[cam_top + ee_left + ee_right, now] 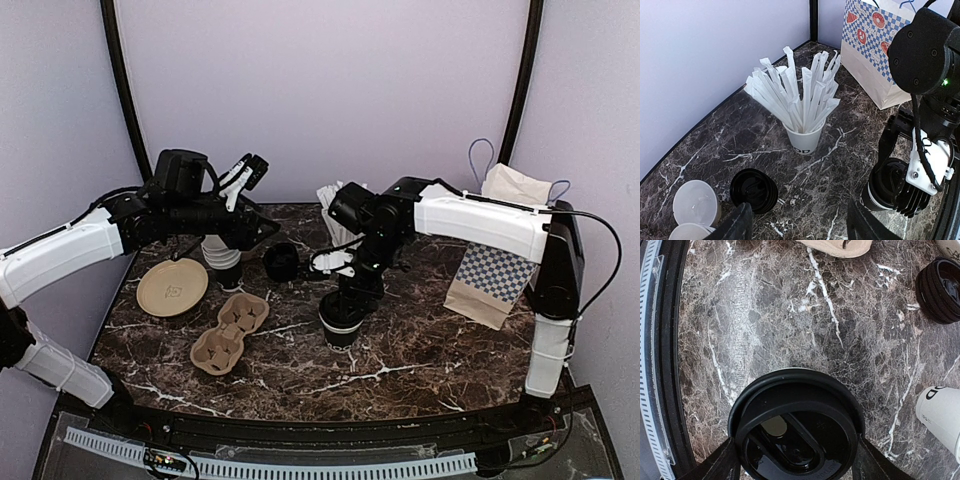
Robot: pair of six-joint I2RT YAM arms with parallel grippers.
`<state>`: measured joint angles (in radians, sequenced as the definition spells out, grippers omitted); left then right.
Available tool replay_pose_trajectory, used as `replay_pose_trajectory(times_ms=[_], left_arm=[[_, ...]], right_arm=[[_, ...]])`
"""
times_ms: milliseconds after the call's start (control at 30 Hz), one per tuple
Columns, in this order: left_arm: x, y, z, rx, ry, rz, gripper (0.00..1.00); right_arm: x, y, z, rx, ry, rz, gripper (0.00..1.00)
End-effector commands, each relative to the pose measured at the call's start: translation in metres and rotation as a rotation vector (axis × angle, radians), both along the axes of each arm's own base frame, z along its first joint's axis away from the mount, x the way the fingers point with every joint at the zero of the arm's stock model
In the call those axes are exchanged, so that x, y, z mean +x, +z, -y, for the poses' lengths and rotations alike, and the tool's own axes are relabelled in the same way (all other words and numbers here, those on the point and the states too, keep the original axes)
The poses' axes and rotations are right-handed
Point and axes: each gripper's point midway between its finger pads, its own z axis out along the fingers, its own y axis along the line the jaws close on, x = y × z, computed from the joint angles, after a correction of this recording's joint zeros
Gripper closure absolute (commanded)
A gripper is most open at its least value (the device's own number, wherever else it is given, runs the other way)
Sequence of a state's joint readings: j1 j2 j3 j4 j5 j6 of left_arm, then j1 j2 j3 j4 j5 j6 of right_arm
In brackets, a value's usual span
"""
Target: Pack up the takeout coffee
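The takeout coffee (341,322), a black cup with a black lid, stands on the marble table (420,350) near the middle. My right gripper (346,298) comes down on it from above. In the right wrist view its fingers (716,465) are on both sides of the lid (796,427), and the gripper (795,462) is opening. The left wrist view shows the cup (886,186) at lower right under the right gripper. My left gripper (256,235) is open and empty (800,227), hovering high over the table to the left of the coffee.
A low stack of black lids (282,262) (754,191) lies left of the coffee. Also here: a white cup of wrapped straws (804,141), stacked lidless cups (222,256), a pulp cup carrier (230,330), a tan round disc (172,287), and a checkered paper bag (498,262) at right.
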<state>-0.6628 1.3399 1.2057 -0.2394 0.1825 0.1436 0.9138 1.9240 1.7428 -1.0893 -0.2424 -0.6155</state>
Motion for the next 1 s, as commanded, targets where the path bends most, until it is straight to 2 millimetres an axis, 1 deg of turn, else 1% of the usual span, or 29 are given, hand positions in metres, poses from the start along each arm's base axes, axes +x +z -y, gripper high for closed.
replay_pose_trajectory(times_ms=[0,333,500,700,867,967], left_arm=[[-0.005,0.011,-0.005,-0.018,-0.008,0.032,0.33],[-0.004,0.008,-0.004,-0.015,-0.011,0.026,0.33],[-0.004,0.007,-0.004,-0.010,-0.011,0.025,0.33],[-0.003,0.005,-0.006,-0.004,-0.003,0.023,0.33],[-0.002,0.001,-0.004,-0.005,0.003,0.005,0.33],[-0.002,-0.005,0.003,-0.032,-0.011,-0.044,0.34]], right_arm=[[0.001,-0.001,-0.004,-0.014,-0.007,0.005,0.27],[-0.005,-0.007,-0.005,-0.033,0.008,-0.007,0.25],[-0.009,-0.005,-0.006,-0.034,0.016,-0.010,0.20],[-0.009,0.016,-0.006,-0.001,0.009,0.008,0.16],[-0.010,0.032,0.002,0.019,-0.008,0.031,0.13],[-0.012,0.038,0.011,0.048,-0.037,0.032,0.12]])
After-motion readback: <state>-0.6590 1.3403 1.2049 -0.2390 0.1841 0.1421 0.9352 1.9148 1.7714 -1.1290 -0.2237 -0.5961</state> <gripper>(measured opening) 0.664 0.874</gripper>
